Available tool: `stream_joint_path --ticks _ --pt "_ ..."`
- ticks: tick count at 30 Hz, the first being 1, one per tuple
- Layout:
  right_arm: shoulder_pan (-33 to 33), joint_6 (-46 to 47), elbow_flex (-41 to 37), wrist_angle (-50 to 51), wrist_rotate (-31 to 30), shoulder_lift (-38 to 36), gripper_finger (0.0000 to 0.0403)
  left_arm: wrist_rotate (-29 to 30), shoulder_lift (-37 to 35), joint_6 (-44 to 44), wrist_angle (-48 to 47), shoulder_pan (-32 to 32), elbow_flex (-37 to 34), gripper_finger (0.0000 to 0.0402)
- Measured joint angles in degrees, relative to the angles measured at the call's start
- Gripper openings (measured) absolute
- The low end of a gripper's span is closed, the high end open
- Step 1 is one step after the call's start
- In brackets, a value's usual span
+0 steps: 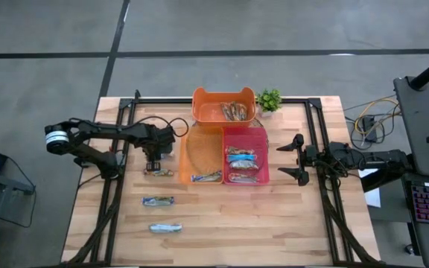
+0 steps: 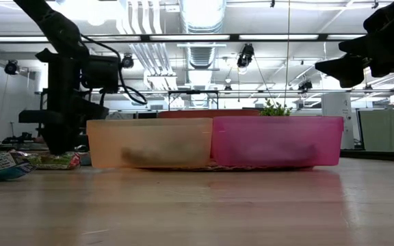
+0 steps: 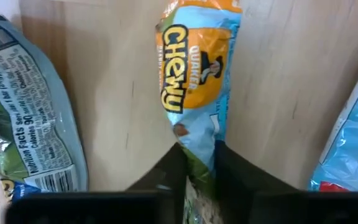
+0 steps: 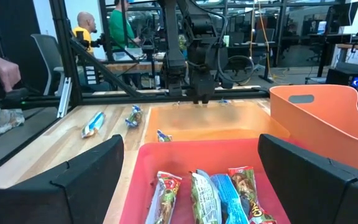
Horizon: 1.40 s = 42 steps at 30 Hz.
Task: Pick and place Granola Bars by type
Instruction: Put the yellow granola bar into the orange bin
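High view: sorting partly done, by the look of it. At centre, the pink bin [image 1: 263, 134] with several Granola Bars [image 1: 242, 165]; above it, the orange bin [image 1: 199, 100] with a few brownish bars [image 1: 234, 112]; left of the pink one, the amber bin [image 1: 187, 145] with one bar [image 1: 206, 177] at its lower edge. Loose on the counter [image 1: 274, 223] at lower left: two blue-silver bars [image 1: 159, 201] [image 1: 165, 228]. Left tool [image 1: 155, 167] down over another bar [image 1: 159, 172], left of the amber bin. Right tool [image 1: 293, 158] idle, right of the pink bin, spread wide.

Low view: amber and pink bins side by side at centre, contents only blurred shapes. Loose wrappers at far left.

Left wrist view: fingers [image 3: 166, 177] pinched onto the end of a Chewy bar, flat on the wood; other wrappers at both edges.

Right wrist view: four bars lying in the pink bin at bottom centre; two loose ones at centre left.
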<state>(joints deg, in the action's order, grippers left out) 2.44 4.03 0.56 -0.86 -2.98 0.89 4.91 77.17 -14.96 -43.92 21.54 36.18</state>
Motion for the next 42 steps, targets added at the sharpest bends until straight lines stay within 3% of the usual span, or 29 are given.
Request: stream_joint_path --ticks 3,9,16,32,42 --pt "0.0 -0.1 0.0 0.0 0.0 0.0 0.0359 0.1 0.4 0.4 0.3 0.0 0.1 0.0015" --pt "0.0 0.0 0.0 0.0 0.0 0.0 0.0359 2.6 -0.1 3.0 -1.0 0.1 2.4 0.0011" --pt "0.0 -0.1 0.0 0.0 0.0 0.0 0.0359 2.5 -0.4 8.8 -7.2 0.0 10.4 0.0004" --pt "0.0 0.0 0.0 0.0 0.0 0.0 0.0359 2.5 -0.5 29.7 -24.2 0.0 26.1 0.0001" --pt "0.0 -0.1 0.0 0.0 0.0 0.0 0.0359 0.9 -0.1 47.1 -26.2 0.0 33.3 0.0000"
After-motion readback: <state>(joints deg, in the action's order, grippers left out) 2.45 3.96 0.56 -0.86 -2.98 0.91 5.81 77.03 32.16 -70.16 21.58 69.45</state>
